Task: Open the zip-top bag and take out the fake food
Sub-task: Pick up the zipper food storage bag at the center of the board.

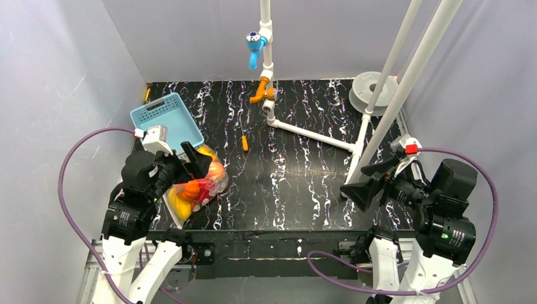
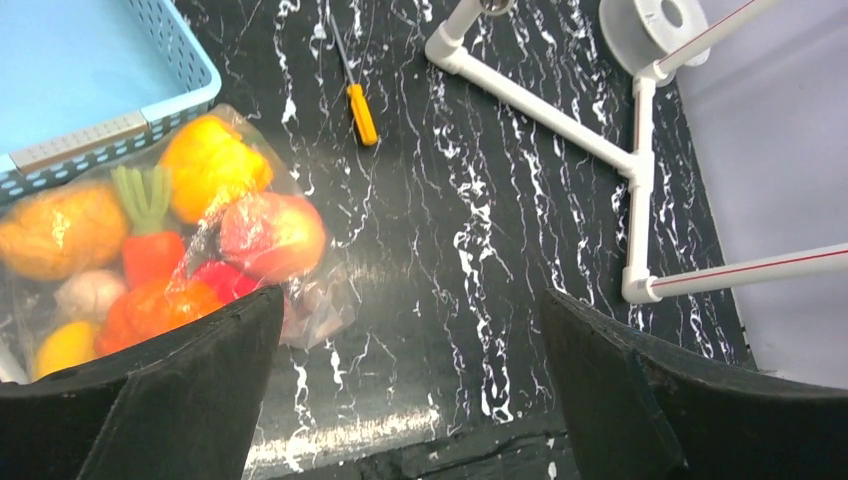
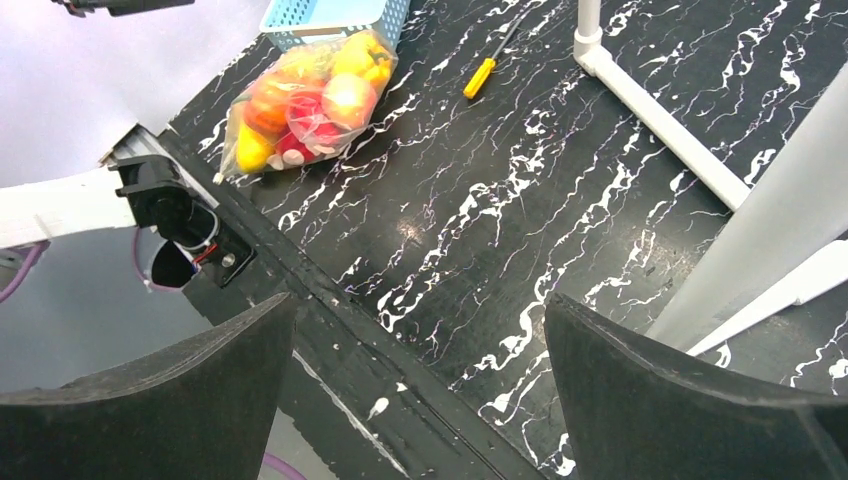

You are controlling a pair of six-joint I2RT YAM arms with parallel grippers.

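Observation:
The zip-top bag [image 1: 212,180] lies at the table's near left, clear and crinkly, its end against the blue basket. Through the plastic the fake food shows: a yellow piece [image 2: 210,165], a round red-orange piece [image 2: 275,232], a carrot with a green top [image 2: 150,245] and an orange piece [image 2: 60,230]. My left gripper [image 1: 193,166] hovers over the bag, open, with mostly bare table between its fingers [image 2: 410,300]; the bag lies beyond its left finger, its right end reaching past the fingertip into the gap. My right gripper [image 1: 367,180] is open at the near right, far from the bag [image 3: 305,100], nothing between its fingers [image 3: 418,300].
A light blue perforated basket [image 1: 166,120] stands behind the bag. A small orange-handled screwdriver [image 1: 245,142] lies mid-table. A white pipe frame [image 1: 310,134] with valves crosses the back and right. A grey spool [image 1: 373,92] sits at the back right.

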